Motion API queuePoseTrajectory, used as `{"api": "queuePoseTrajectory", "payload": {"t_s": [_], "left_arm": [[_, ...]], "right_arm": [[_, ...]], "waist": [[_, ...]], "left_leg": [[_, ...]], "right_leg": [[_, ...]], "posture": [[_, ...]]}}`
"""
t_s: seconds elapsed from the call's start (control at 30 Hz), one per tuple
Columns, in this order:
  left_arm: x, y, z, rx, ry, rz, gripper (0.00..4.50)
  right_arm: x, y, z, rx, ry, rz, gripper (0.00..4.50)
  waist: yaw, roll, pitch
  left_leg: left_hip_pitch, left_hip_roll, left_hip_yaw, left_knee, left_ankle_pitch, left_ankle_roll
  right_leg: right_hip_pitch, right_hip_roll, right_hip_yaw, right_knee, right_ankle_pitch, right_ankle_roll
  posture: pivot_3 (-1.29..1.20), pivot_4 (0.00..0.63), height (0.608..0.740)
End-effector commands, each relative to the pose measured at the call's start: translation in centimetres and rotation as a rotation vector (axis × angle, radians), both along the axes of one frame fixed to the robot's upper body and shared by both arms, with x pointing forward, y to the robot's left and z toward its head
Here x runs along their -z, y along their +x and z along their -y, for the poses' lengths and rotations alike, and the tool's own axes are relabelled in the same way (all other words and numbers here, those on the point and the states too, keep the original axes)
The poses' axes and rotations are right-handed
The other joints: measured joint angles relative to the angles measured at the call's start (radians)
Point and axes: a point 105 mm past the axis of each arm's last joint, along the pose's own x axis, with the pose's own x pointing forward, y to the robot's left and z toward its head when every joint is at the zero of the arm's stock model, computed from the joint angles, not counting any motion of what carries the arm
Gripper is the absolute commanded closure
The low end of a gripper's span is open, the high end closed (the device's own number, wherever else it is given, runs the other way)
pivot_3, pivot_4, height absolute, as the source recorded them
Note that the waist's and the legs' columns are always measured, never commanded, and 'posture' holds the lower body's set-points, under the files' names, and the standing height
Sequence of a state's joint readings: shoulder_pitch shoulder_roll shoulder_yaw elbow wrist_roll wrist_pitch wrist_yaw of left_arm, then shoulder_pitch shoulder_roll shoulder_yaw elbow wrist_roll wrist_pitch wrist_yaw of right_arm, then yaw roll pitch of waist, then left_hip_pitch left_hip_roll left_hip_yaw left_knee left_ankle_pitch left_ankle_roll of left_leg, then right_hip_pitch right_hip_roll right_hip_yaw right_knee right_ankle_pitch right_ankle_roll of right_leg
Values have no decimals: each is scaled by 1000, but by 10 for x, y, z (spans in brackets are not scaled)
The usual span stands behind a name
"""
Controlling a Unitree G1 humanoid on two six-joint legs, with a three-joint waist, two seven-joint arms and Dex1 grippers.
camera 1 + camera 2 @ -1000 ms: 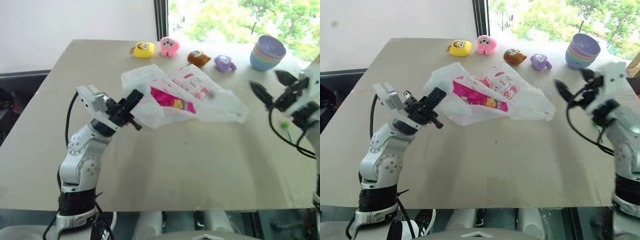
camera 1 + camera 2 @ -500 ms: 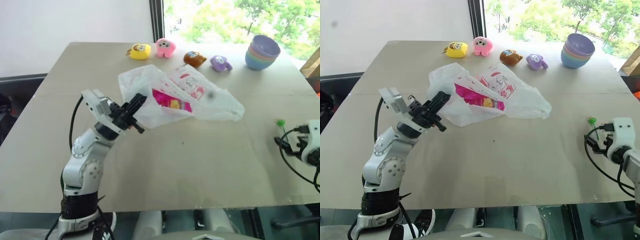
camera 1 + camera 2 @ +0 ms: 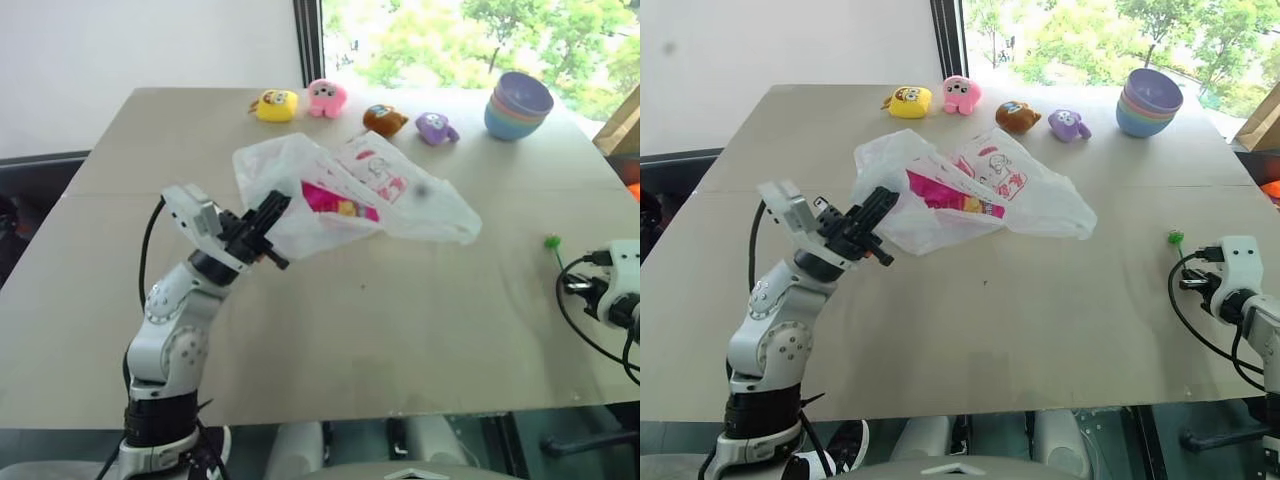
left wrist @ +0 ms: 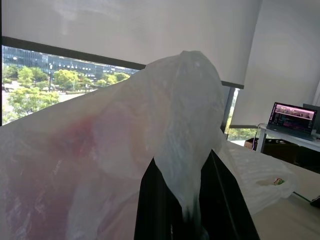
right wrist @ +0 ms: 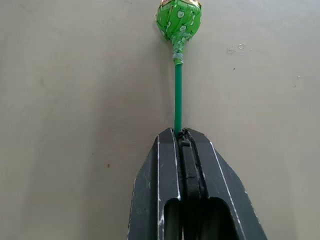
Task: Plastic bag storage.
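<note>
Both pairs of jaws are clamped shut: your left gripper (image 3: 275, 215) pinches a fold of the large, thin, crinkly translucent white plastic bag (image 3: 350, 195) with red and pink printed marks, and your right gripper (image 5: 181, 134) is closed on the thin green stick of a lollipop in a bright green wrapper (image 5: 179, 20). You can see the bag lying on the beige tabletop (image 3: 400, 320) towards the far middle, its near-left edge lifted off the surface by the left fingers (image 4: 160, 200), the film draping over them in the left wrist view. A shiny pink packet (image 3: 330, 198) shows through the film inside the bag. The lollipop head lies on the table near the right edge, well apart from the bag. Along the far edge you have a row of small plush toys, yellow (image 3: 274, 104), pink (image 3: 326, 97), brown (image 3: 384, 119) and purple (image 3: 435, 128), and further right a stack of pastel plastic bowls (image 3: 517, 105); none of them touches the bag
</note>
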State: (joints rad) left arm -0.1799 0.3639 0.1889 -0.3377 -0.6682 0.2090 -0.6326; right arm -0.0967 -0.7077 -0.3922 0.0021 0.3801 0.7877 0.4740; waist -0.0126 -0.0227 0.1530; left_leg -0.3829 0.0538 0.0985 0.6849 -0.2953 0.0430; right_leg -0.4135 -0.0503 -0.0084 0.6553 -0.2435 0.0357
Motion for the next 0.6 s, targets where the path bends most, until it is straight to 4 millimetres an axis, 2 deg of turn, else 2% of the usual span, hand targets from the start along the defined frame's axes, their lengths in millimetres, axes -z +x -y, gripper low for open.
{"api": "queuePoseTrajectory", "payload": {"t_s": [0.03,0.1,0.13,0.23,0.37,0.43,0.5,0.6], "left_arm": [[-10,-7,-1,-11,8,58,4500],[-9,-6,-2,-11,8,58,4500],[-10,-5,-2,-12,7,58,4500],[-10,-2,0,-5,10,61,4500],[-10,0,1,9,14,61,4500],[-10,1,2,13,17,60,4500],[-9,2,2,15,19,60,4500],[-9,1,2,16,19,59,4500]], "right_arm": [[-1,3,-1,-17,-29,27,4400],[-10,8,-5,-38,-34,103,4400],[-20,13,-12,-73,-25,177,4400],[-66,20,-47,-211,103,436,4400],[-93,14,-75,-332,178,580,4400],[-109,5,-102,-446,273,627,4400],[-115,2,-117,-500,310,613,4400],[-100,17,-99,-402,135,562,4400]], "waist": [[0,0,0],[0,0,0],[0,0,0],[-1,1,1],[2,3,2],[7,3,2],[8,3,2],[7,3,2]], "left_leg": [[0,0,0,0,0,0],[0,0,1,0,0,0],[0,0,1,0,0,0],[1,1,1,0,0,0],[0,1,1,0,0,0],[-1,1,0,0,0,-1],[-1,1,0,0,0,-1],[-1,1,0,0,1,-1]], "right_leg": [[0,0,0,0,0,0],[0,0,1,0,0,0],[0,0,1,0,0,0],[0,1,1,1,0,0],[-1,1,1,2,0,0],[-1,0,0,1,0,0],[-1,0,-1,0,0,0],[-1,0,-1,0,0,0]], "posture": [[0,150,740],[0,150,740],[0,150,740],[0,150,740],[0,150,740],[0,150,740],[0,150,740],[0,150,740]]}}
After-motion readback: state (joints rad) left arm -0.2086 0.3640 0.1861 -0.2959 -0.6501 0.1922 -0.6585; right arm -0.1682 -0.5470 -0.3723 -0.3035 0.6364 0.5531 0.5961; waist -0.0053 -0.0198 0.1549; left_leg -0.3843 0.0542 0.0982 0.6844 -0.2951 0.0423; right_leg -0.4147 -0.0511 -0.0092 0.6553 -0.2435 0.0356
